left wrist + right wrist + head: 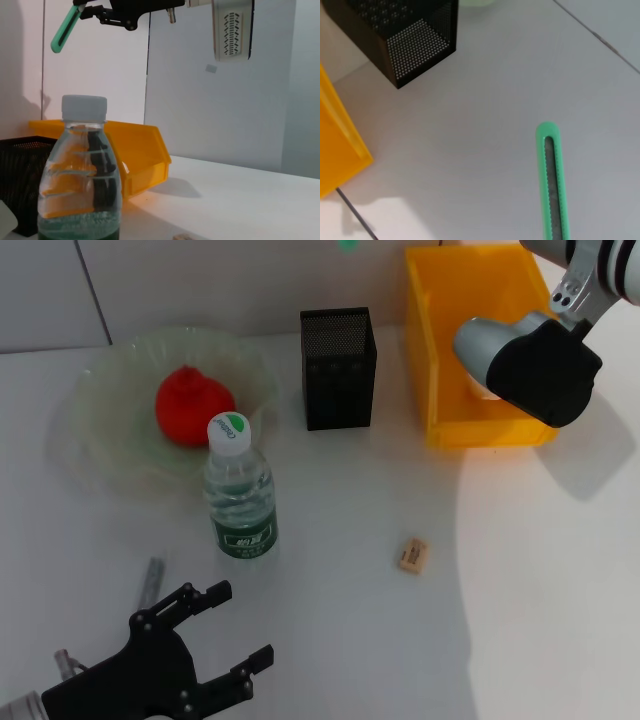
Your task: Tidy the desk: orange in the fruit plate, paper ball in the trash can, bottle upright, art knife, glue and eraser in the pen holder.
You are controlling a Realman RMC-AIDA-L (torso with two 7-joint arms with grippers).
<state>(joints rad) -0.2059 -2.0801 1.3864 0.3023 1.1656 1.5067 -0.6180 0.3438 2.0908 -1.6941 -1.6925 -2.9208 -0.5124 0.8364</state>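
The art knife (552,185), light, stiff, slick, hangs below the right gripper (82,6), which is clamped on its end; the left gripper (240,625) waits, spread wide.

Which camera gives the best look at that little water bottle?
The head view: the bottle stands whole and upright in front of the fruit plate. The left wrist view shows its cap and upper body close up, base cut off. The right wrist view misses it.

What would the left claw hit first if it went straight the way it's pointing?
Most likely not the bottle: the open left claw sits just short of it, and its wrist view shows the bottle standing close ahead, off to the left, so the claw would pass it on the right.
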